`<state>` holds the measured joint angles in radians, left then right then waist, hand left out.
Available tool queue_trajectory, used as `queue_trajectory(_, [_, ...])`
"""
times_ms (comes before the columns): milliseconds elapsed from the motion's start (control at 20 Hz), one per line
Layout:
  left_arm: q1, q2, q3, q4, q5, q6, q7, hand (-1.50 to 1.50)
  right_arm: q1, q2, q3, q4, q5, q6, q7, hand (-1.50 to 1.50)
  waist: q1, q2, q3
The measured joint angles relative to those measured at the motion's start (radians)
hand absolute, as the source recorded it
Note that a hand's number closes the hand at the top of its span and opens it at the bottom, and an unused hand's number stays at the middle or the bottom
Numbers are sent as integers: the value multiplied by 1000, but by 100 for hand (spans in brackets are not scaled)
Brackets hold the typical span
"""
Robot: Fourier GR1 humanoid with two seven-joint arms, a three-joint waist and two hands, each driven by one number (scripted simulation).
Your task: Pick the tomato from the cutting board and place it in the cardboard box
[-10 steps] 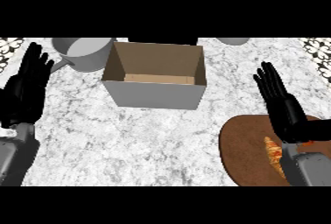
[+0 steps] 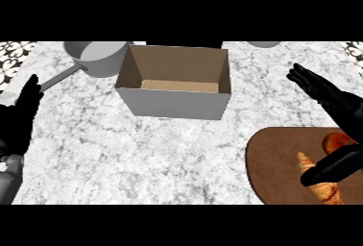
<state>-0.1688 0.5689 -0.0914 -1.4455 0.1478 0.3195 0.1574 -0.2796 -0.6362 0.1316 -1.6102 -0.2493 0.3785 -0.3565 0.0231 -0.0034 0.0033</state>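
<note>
Tomato, small round red-orange (image 2: 335, 141): on round dark-brown wooden cutting board (image 2: 276, 163) at lower right, partly hidden behind right black hand (image 2: 333, 103). Board itself cut off by right and bottom edges. White-grey marble counter (image 2: 142, 153) beneath everything. Open brown cardboard box (image 2: 175, 81) top centre, well apart from board. Grey metal pot with handle (image 2: 99, 57) just left of box, rim cut at top. Right hand above board: fingers straight, thumb across golden croissant (image 2: 320, 182), gripping nothing. Left black hand (image 2: 25, 115) at left edge, fingers straight, resting.
</note>
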Motion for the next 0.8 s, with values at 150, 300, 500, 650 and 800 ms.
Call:
queue_trajectory(150, [27,20,-12,21,-30,-6,-16,0,38,-58,-2,63,6,138,-162,-150,5,20,6])
queue_trajectory(300, [40,25,-22,35,-49,-7,-27,0,62,-101,-13,119,-20,204,-256,-150,9,29,10])
queue_trajectory(500, [47,24,-32,50,-64,-7,-39,0,54,-163,-32,155,-5,197,-340,-150,15,33,12])
queue_trajectory(650, [48,24,-37,58,-72,-10,-46,0,35,-225,-48,169,62,147,-406,-150,20,32,12])
queue_trajectory(800, [45,21,-42,65,-79,-11,-55,0,19,-298,-28,169,171,91,-467,-150,30,33,10])
